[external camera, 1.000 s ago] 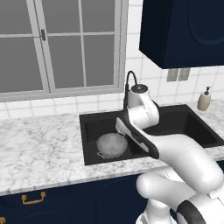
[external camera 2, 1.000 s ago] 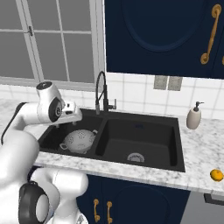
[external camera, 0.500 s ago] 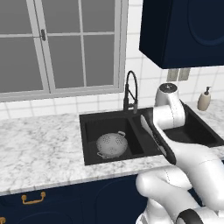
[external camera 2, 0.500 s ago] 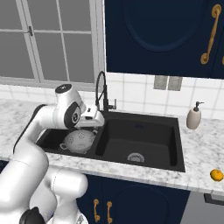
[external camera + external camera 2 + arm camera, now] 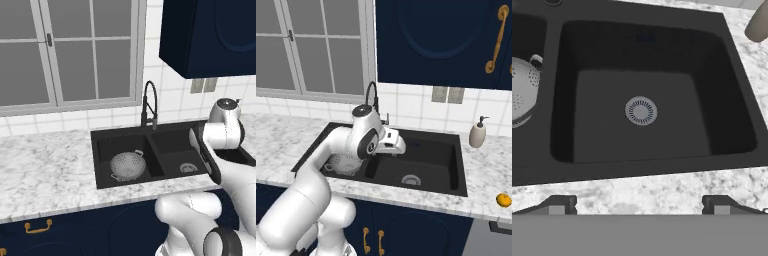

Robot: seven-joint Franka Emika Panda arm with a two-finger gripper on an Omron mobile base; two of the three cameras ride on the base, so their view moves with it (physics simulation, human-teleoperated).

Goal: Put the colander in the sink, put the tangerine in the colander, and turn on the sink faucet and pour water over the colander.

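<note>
The silver-grey colander (image 5: 127,165) sits upright in the left basin of the black sink (image 5: 96,150), and its rim shows at the left edge of the hand view (image 5: 522,95). Behind the basin divider rises the black gooseneck sink faucet (image 5: 149,106). The orange tangerine (image 5: 503,199) lies on the counter's front right, just right of the sink. My gripper (image 5: 398,148) hovers over the right basin and is open with nothing between its fingertips (image 5: 559,205). Below it is the right basin's silver drain (image 5: 641,110).
A beige soap dispenser (image 5: 477,133) stands on the counter behind the sink's right end. White marble counter (image 5: 45,165) runs on both sides of the sink. A window lies behind the left counter, and dark blue cabinets hang above the right.
The arm has swung right, from above the colander and left basin to above the right basin. The colander has stayed put and the gripper has stayed open.
</note>
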